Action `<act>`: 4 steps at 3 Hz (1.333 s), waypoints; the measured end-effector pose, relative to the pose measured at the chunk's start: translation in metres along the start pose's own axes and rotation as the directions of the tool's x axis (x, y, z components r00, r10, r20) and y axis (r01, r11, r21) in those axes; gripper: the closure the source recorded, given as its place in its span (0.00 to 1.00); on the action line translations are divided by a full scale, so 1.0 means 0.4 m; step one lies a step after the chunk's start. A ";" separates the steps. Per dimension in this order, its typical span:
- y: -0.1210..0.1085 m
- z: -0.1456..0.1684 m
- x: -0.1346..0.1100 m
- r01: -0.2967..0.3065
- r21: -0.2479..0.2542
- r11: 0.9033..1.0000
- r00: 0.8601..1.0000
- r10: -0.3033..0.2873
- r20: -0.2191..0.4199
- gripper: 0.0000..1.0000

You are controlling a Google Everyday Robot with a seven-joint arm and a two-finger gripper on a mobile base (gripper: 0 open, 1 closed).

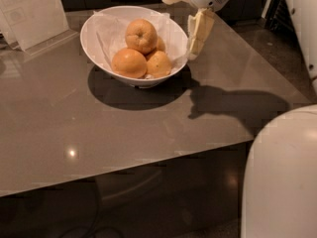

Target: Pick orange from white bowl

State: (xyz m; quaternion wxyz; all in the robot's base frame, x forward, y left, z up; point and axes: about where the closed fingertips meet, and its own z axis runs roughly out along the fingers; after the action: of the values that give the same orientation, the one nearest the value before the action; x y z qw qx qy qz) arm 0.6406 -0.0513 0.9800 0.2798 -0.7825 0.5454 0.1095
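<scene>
The white bowl (92, 44), lined with white paper, stands on the grey table at the upper middle of the camera view. The orange (141, 34), pale with a puckered navel dimple, lies on top of the pile in it. A smooth deeper-orange fruit (128, 62) and a smaller one (159, 63) lie in front of it, and another is partly hidden behind. My gripper (186, 14) hangs just right of the bowl's rim, above table level. It is open and empty, with one pale finger (198, 31) pointing down beside the rim.
The grey glossy table (148, 128) ends at a front edge and a right edge. A clear sign holder (32, 11) stands at the back left. A white rounded robot part (282, 177) fills the lower right. A white object (304, 24) stands at the far right.
</scene>
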 end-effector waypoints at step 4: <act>-0.106 0.158 -0.047 0.079 -0.029 0.996 0.992 -0.075 0.101 0.00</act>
State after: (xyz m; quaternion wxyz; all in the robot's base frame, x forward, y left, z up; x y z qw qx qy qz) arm 0.6807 0.0093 0.9505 0.2976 -0.8010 0.4983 0.1465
